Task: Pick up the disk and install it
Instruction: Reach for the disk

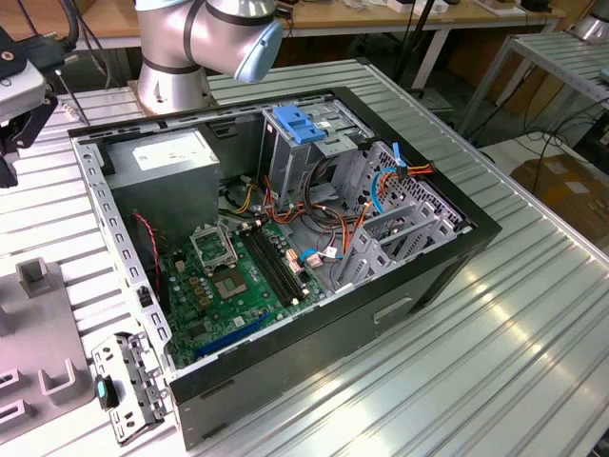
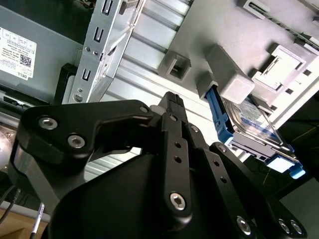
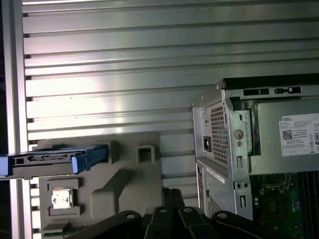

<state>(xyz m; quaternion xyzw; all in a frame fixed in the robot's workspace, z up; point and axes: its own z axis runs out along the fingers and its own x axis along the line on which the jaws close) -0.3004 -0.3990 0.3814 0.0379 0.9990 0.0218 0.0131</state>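
First wrist view: disk (image 3: 55,160) standing on edge in grey holder (image 3: 124,179) on tabletop (image 3: 124,59), beside open computer case (image 3: 224,129).
Gripper (image 2: 172,97): fingers (image 2: 174,129) seemingly clenched on nothing, near disk, not touching.
Risk: tipping disk from its slot by descending without opening.

The disk (image 3: 52,162) — one end beyond the edge of the first wrist view.

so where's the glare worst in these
First wrist view: glare bleaches a band of the ribbed aluminium table, though the dark hard drive in its bright blue carrier frame is not washed out; second wrist view: the black end effector looms underlit; exterior view: unevenly lit, with glare on the table.
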